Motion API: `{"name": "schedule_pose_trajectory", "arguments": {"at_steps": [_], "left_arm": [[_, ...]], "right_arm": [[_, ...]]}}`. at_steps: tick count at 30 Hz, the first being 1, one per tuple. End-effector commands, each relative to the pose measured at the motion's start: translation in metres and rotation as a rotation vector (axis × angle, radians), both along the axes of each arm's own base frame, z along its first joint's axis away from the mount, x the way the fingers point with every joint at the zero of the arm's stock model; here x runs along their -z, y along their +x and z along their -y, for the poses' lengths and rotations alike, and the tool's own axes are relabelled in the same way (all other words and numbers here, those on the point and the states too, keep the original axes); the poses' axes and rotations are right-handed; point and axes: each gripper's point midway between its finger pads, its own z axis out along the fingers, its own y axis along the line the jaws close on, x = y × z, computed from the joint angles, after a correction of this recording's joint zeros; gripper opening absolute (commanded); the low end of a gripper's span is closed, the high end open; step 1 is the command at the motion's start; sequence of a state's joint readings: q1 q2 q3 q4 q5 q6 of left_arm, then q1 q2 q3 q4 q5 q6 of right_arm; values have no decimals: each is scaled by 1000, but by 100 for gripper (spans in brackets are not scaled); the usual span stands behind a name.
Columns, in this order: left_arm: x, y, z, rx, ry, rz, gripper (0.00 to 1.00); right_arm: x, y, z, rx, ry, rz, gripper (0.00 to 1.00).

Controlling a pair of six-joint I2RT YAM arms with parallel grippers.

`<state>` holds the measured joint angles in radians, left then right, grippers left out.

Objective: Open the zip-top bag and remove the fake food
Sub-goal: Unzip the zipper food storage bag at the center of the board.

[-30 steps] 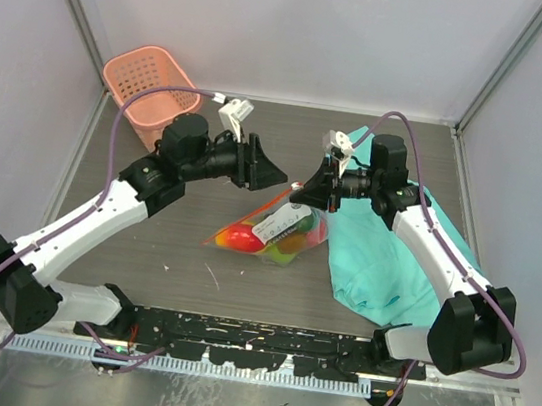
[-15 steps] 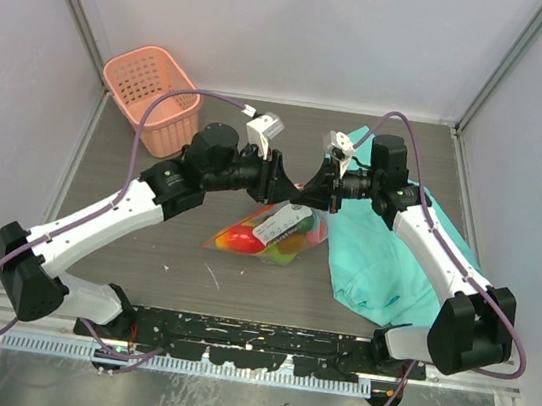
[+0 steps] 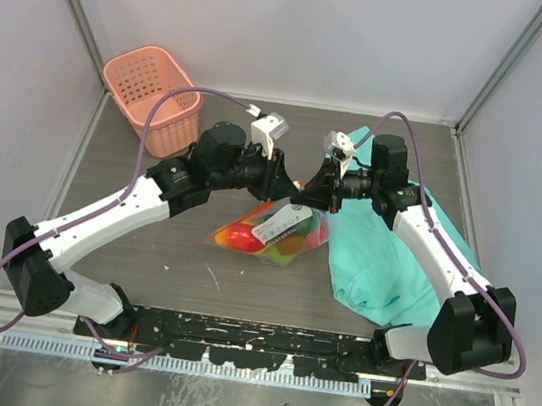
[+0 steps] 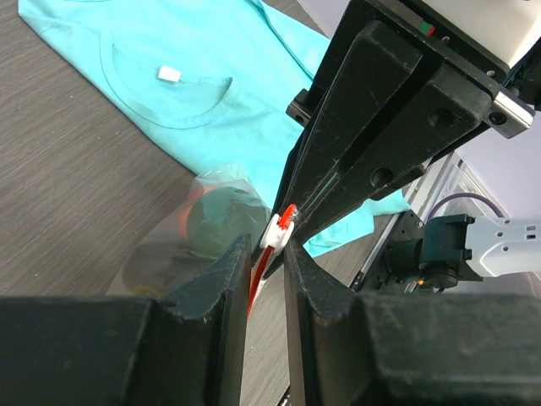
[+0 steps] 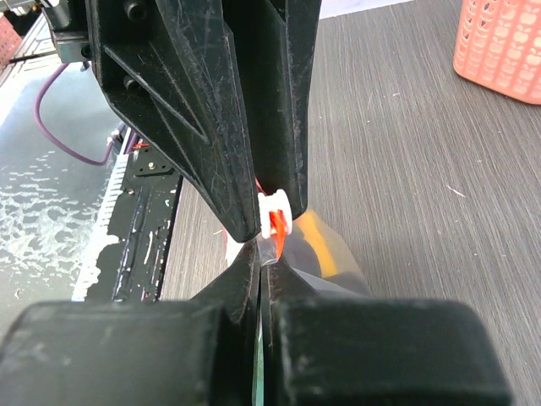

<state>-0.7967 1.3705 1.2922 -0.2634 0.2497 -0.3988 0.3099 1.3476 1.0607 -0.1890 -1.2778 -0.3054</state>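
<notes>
Dark wood-grain table (image 3: 189,282), centre: my R gripper (image 5: 260,254) is clamped on the zip-top bag (image 3: 272,233) at its red strip. L gripper (image 4: 265,258) is nearly closed around the white slider (image 4: 275,233), grip unclear. Bag holds fake food (image 3: 242,237); label (image 3: 276,226) illegible.

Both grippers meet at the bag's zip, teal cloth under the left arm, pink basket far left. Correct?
No: the teal cloth lies under the right arm, not the left (top external view). The left gripper and right gripper do meet at the zip of the zip-top bag; the pink basket is far left.

Left claw (image 4: 266,247) narrowly parted, right claw (image 5: 262,254) pinched.
</notes>
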Motion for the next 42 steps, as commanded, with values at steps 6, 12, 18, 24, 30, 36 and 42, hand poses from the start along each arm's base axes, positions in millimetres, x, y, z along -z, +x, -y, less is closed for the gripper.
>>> {"name": "schedule_pose_trajectory", "arguments": {"at_steps": [6, 12, 18, 24, 30, 36, 42], "left_arm": [[-33, 3, 4, 20, -44, 96, 24], [-35, 1, 5, 37, -55, 112, 17], [-34, 5, 7, 37, -53, 116, 28], [-35, 7, 8, 39, -52, 129, 26], [-40, 9, 9, 42, -51, 160, 26], [-44, 8, 11, 69, -48, 192, 21], [-40, 4, 9, 96, -35, 219, 0]], "right_arm": [[-26, -3, 1, -34, 45, 94, 1], [-26, -4, 1, -36, 46, 95, 1], [-24, -4, 1, -36, 44, 90, 1], [-23, -3, 0, -38, 44, 89, 1], [-23, -4, 0, -42, 45, 89, 1], [-23, -4, 0, -44, 45, 86, 1], [-25, -6, 2, -56, 55, 80, 1]]}}
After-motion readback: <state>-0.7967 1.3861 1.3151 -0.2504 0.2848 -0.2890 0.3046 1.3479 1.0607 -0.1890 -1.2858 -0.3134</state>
